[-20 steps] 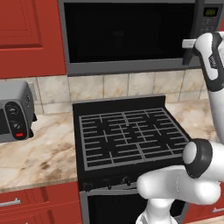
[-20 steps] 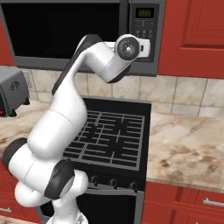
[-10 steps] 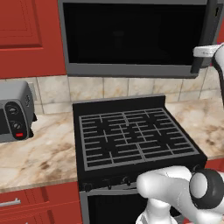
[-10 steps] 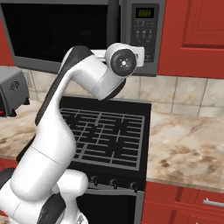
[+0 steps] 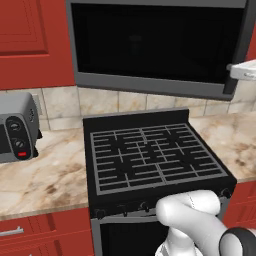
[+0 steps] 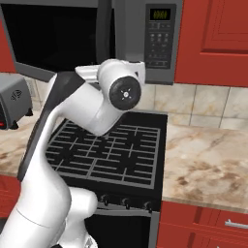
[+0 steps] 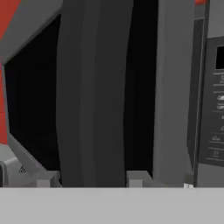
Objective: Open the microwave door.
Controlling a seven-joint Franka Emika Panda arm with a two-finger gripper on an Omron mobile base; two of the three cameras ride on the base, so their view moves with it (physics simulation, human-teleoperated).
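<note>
Microwave door [image 5: 150, 45], above the black stove [image 5: 150, 160], seemingly just ajar: its upright bar handle [image 7: 94, 92], long axis vertical, dead ahead of and between the finger tips [image 7: 48, 179] of the gripper [image 7: 89, 181], jaws apart, gripping it on both sides

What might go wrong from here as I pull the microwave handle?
1. In the hand view the bar handle sits between the end effector fingertips with no room either side. A slight sideways drift could shift the grip to its edge and slip.
2. The keypad is well to the right of the handle, so a stray finger should not bump it.
3. The arm's hand hangs in front of the microwave door, which may swing into it.
</note>
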